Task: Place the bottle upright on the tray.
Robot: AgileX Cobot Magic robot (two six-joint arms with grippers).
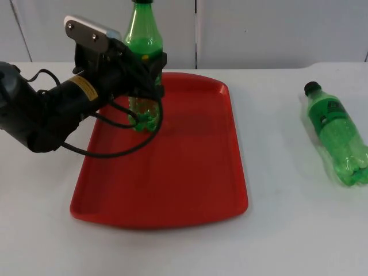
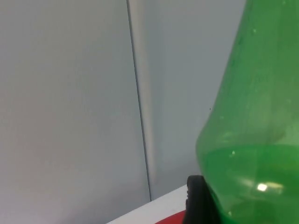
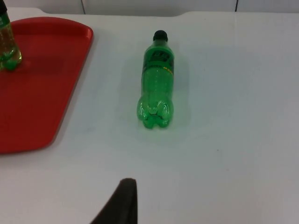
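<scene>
Bottle (image 1: 143,43) label hidden, left gripper (image 1: 150,73) clamped

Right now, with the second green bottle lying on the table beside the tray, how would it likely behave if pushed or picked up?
The lying bottle would probably roll if nudged sideways, since its round body rests on the flat white table. Its smooth plastic may slip in a loose grip. It appears empty, so it is likely light for its size. The left end effector holds the upright bottle on the tray.

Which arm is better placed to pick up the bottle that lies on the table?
The right arm. The lying bottle is on the table's right side, in front of the right hand's camera. The left hand is busy gripping the upright bottle on the tray.
</scene>
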